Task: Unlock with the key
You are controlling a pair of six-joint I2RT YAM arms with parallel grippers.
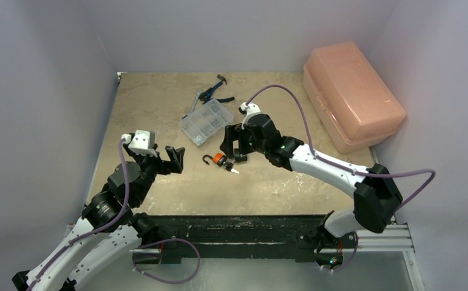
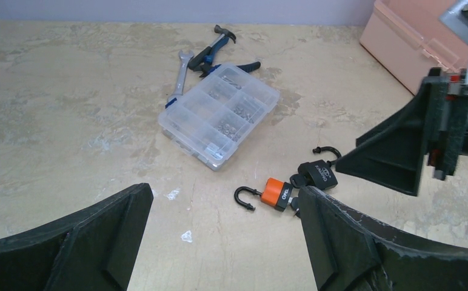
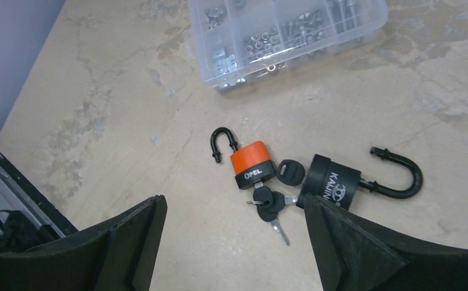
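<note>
I saw all three views evenly and brightly lit by diffuse light from above. Shadows on the table were soft and faint. There was no hard glare, only a mild sheen on the clear organizer box. Both wrist views were sharp at centre: lettering on the orange padlock read clearly. The right gripper's fingers, at the bottom edge, looked slightly soft.
</note>
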